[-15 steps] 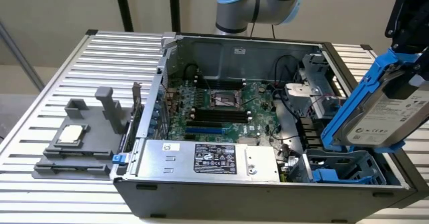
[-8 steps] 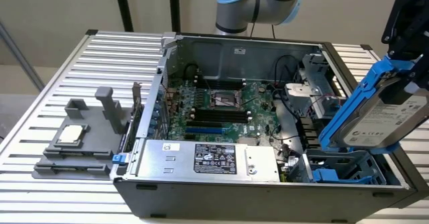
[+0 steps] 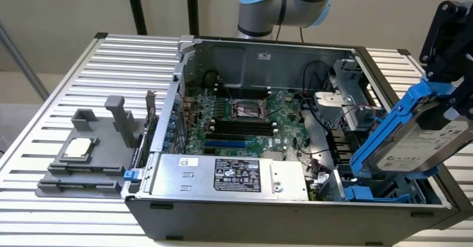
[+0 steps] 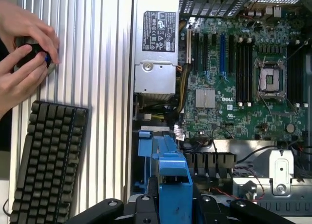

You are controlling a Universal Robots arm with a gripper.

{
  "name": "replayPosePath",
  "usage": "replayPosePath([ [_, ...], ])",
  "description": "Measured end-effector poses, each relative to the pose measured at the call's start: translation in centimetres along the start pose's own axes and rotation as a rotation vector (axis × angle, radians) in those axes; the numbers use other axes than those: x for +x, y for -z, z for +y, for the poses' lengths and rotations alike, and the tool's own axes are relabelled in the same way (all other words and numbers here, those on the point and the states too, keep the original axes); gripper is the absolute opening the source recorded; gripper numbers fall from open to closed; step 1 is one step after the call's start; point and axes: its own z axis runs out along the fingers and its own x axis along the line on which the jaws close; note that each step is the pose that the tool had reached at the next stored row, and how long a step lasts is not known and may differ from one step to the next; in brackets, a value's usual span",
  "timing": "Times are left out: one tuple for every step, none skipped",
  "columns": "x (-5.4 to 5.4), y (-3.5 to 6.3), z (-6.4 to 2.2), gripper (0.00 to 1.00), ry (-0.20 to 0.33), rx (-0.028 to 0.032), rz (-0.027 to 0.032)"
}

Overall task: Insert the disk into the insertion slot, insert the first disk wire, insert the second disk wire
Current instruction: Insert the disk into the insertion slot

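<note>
The disk (image 3: 417,144), a silver-grey drive with a white label in a bright blue carrier, hangs tilted over the open computer case at the exterior view's right. My gripper (image 3: 452,100) is shut on its upper end. In the wrist view the blue carrier (image 4: 173,185) runs between my black fingers (image 4: 146,207). The insertion slot (image 3: 373,193), a dark cage with blue latches, sits just below the disk's lower end in the case's near corner. The same blue latches (image 4: 146,145) lie right beyond the carrier's tip. The disk is outside the slot.
The silver power supply (image 3: 221,175) and green motherboard (image 3: 244,119) take up the rest of the case. A grey fixture block (image 3: 88,153) stands on the slatted table (image 3: 111,70). A black keyboard (image 4: 44,160) and a person's hands (image 4: 24,53) lie beside the case.
</note>
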Motion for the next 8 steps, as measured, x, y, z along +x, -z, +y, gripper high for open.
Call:
replayPosePath([
  [0.09, -0.11, 0.05, 0.33, 0.0, 0.0, -0.0013],
  [0.18, -0.2, 0.1, 0.33, 0.0, 0.0, -0.0024],
  [0.26, -0.27, 0.16, 0.33, 0.001, 0.0, -0.0033],
  [0.33, -0.34, 0.21, 0.33, 0.001, 0.0, -0.0038],
  [0.4, -0.42, 0.26, 0.33, 0.001, 0.0, -0.0045],
  [0.44, -0.5, 0.32, 0.33, 0.002, 0.0, -0.0052],
  [0.45, -0.57, 0.38, 0.33, 0.002, 0.0001, -0.0055],
  [0.46, -0.66, 0.45, 0.33, 0.002, 0.001, -0.0061],
])
